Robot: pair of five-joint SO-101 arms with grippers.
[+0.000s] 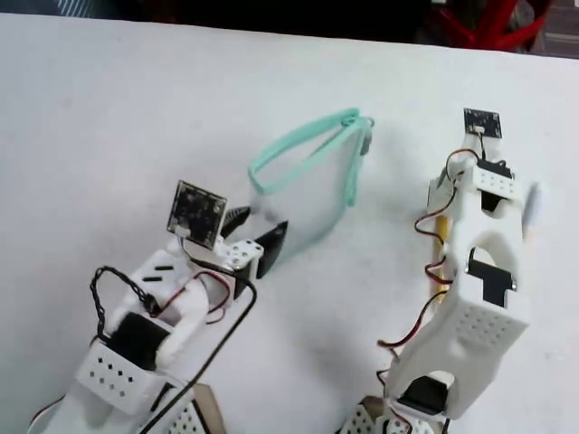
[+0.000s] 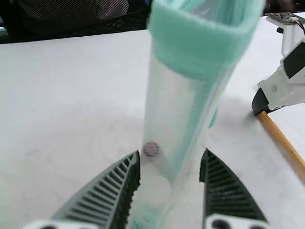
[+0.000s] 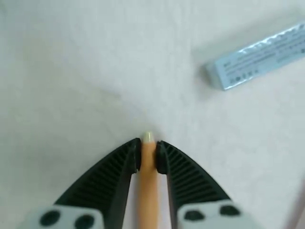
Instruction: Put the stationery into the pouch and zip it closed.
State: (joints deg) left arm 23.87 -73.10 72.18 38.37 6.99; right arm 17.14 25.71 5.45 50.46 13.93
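The clear pouch [image 1: 308, 176] with teal trim lies mid-table, its mouth gaping toward the far side. My left gripper [image 1: 258, 237] is open around its near end; in the left wrist view the pouch [image 2: 190, 95] stands between the two fingers of that gripper [image 2: 170, 157]. My right gripper [image 3: 148, 143] is shut on a yellow-orange pencil [image 3: 148, 181], just above the table. The pencil [image 1: 441, 228] pokes out under the right arm [image 1: 479, 262], to the right of the pouch. The left wrist view also catches that pencil [image 2: 282, 140] and the right arm's gripper [image 2: 274, 93].
A pale blue and white eraser-like block [image 3: 257, 57] lies on the white table [image 1: 109, 117] beyond the pencil's tip. The table's far edge [image 1: 271, 32] meets a dark background. Bare table stretches left of the pouch.
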